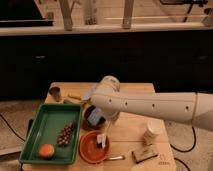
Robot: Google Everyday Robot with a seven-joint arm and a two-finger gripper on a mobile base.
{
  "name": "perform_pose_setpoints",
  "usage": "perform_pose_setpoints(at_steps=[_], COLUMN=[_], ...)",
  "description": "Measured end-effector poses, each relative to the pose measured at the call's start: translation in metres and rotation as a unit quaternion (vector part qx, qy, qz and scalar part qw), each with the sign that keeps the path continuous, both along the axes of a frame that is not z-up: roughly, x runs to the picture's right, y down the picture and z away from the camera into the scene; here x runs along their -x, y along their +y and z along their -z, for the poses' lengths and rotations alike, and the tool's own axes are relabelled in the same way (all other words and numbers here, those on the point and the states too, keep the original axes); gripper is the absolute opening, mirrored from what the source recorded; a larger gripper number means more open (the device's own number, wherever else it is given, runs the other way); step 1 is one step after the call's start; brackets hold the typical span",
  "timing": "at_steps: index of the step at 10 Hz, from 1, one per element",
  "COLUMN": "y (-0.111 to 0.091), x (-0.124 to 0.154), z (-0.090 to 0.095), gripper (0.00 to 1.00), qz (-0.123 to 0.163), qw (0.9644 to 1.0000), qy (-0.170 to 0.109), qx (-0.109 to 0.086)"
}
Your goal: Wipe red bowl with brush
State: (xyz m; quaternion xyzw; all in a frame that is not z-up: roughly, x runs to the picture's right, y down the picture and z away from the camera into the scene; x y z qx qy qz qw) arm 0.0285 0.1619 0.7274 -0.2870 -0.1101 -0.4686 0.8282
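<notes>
The red bowl sits near the table's front edge, just right of the green tray. My gripper points down over the bowl's right half, below my white arm, which reaches in from the right. It is shut on the brush. The brush's pale handle stands nearly upright, with its lower end inside the bowl. The bristle head is not distinct.
A green tray at the left holds grapes and an orange fruit. A dark bowl with a blue-grey object stands behind the red bowl. A white cup, a brown block, a metal spoon and a small dark cup are also on the table.
</notes>
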Motion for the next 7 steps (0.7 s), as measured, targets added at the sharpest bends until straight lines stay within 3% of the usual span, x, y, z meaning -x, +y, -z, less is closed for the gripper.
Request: perform_pose_setpoints(at_steps=[5, 7], y=[-0.010, -0.009], x=[0.023, 0.023], z=[-0.009, -0.009], gripper=[0.01, 0.01], qz=[0.020, 0.019], qw=[0.9989, 0.9988], qy=[-0.043, -0.045], qx=[0.009, 0.011])
